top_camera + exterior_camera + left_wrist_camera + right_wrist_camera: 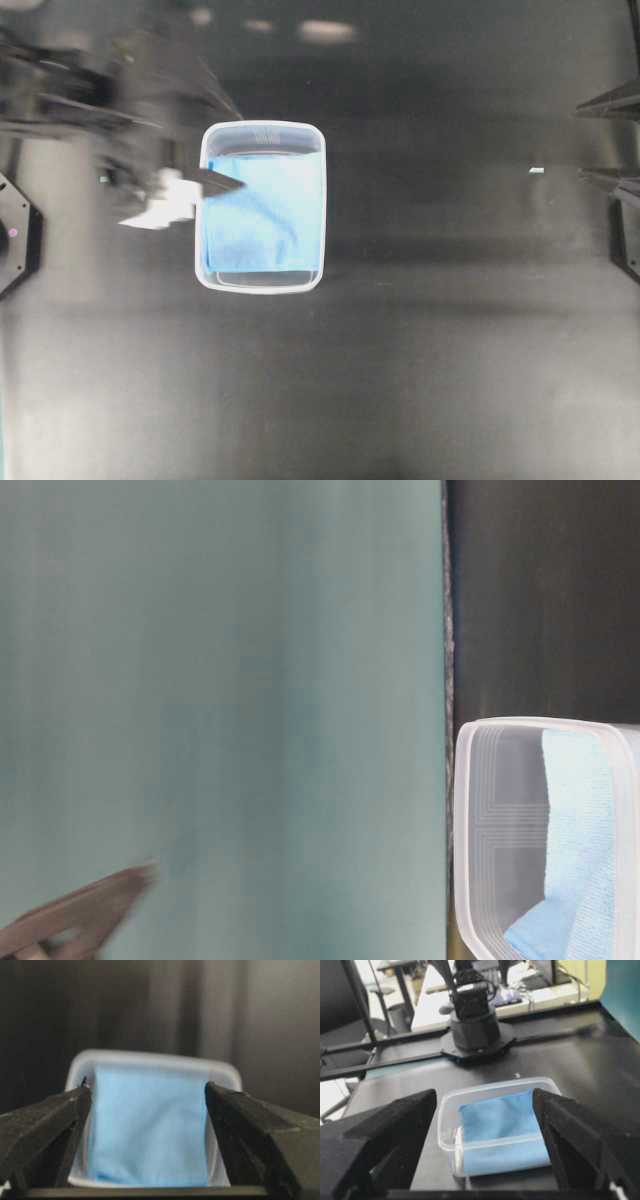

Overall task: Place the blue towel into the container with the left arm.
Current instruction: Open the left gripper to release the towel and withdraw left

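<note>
My left gripper (145,1110) stands wide open with nothing between its jaws; through the gap I look straight at the towel (149,1127) lying in the container (80,1062). From overhead the left arm (165,195) is a blur at the tub's left side, one dark fingertip (222,181) reaching over the rim above the towel's left edge. I cannot tell from there whether it touches the cloth.

The towel (265,212) lies inside the container (262,128), covering most of the base, creased, with a strip of bare clear plastic showing at each short end. The low side camera catches only a corner of the tub (480,780) with the towel (580,820) slumped against its far wall.

My right gripper (485,1125) is also spread open and empty, held back from the tub (447,1125), which sits on the black table (410,1085) before the left arm's base (472,1030).
</note>
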Controlling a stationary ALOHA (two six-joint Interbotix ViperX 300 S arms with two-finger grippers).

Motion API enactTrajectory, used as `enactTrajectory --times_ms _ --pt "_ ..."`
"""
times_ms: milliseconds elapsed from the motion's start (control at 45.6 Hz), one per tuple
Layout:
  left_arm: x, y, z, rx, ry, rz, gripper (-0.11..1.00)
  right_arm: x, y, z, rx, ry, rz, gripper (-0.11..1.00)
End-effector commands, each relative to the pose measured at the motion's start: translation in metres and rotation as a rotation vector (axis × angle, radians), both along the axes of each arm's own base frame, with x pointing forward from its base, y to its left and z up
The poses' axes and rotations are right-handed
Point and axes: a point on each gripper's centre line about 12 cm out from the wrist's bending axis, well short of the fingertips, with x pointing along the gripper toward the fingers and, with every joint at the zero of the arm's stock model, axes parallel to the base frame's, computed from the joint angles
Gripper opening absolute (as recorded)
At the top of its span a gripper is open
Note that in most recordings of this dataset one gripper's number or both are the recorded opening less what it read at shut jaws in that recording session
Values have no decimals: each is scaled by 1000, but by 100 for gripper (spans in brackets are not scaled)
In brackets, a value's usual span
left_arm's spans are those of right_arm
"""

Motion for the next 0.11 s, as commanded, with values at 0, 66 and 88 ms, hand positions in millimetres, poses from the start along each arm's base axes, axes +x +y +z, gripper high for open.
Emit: enactTrajectory --times_ms 0,66,88 --pt "-24 -2 19 10 -138 -4 88 1 0 3 2 -12 -2 75" --pt "-42 -3 19 13 -199 -5 88 1 0 3 2 -11 -2 75" --pt "-46 -3 19 12 -214 -5 88 1 0 3 2 -12 -2 75"
